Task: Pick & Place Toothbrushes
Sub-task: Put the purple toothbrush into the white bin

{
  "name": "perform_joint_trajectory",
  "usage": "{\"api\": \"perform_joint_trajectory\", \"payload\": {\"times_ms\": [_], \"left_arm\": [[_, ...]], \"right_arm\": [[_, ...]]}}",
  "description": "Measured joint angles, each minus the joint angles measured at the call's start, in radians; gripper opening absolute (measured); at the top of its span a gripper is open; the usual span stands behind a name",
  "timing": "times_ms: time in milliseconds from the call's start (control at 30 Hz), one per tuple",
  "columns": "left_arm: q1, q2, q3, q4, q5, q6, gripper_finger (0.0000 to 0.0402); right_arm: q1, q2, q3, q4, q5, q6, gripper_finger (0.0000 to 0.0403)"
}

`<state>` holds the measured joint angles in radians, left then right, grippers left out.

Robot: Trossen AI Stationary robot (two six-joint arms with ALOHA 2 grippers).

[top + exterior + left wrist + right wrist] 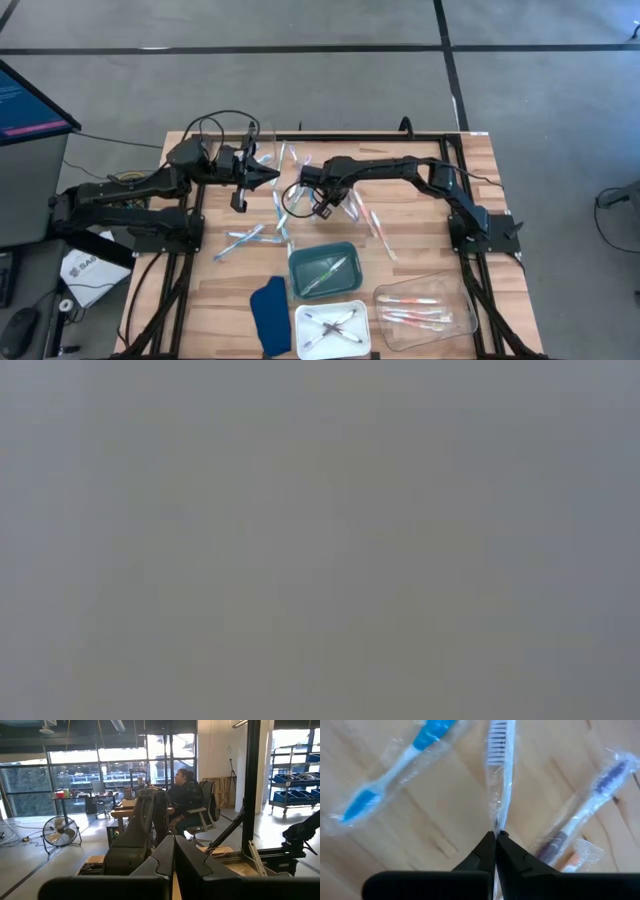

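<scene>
Toothbrush (500, 767) in clear wrap sits pinched in your right pincer (496, 836), low over the surface (420, 225) centre. A blue toothbrush (395, 767) lies at its ten o'clock. Your left pincer (174, 851) is closed, empty, raised.

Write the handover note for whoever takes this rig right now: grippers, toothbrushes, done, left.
Right gripper: shut on a wrapped toothbrush, low over the table's middle.
Left gripper: shut, empty, raised at the table's back left.
Done: toothbrushes lie sorted in the teal tray, white tray and clear tray.
Left: loose toothbrushes remain scattered mid-table; a blue one and a purple one lie beside the held one.
Low view shows nothing.
</scene>
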<state>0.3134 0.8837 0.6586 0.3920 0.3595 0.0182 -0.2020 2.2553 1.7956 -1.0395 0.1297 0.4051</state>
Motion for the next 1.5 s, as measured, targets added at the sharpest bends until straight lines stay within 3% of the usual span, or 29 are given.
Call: {"api": "perform_joint_trajectory", "payload": {"times_ms": [400,667,900,1167,1500], "left_arm": [[0.0,0.0,0.0,-0.002,0.003,0.003,0.0008],[0.0,0.0,0.0,-0.003,0.003,0.003,0.0008],[0.0,0.0,0.0,-0.003,0.002,0.003,0.0008],[0.0,0.0,0.0,-0.006,-0.002,0.003,0.0008],[0.0,0.0,0.0,-0.009,-0.001,0.003,0.0008]], "right_arm": [[0.014,-0.129,-0.001,0.026,0.013,-0.051,0.0001],[0.04,-0.29,0.0,0.063,0.152,-0.091,0.0],[0.093,-0.394,0.0,0.161,0.202,-0.171,0.0],[0.162,-0.428,0.0,0.246,0.222,-0.247,0.0],[0.198,-0.427,0.0,0.234,0.248,-0.258,0.0]]}}
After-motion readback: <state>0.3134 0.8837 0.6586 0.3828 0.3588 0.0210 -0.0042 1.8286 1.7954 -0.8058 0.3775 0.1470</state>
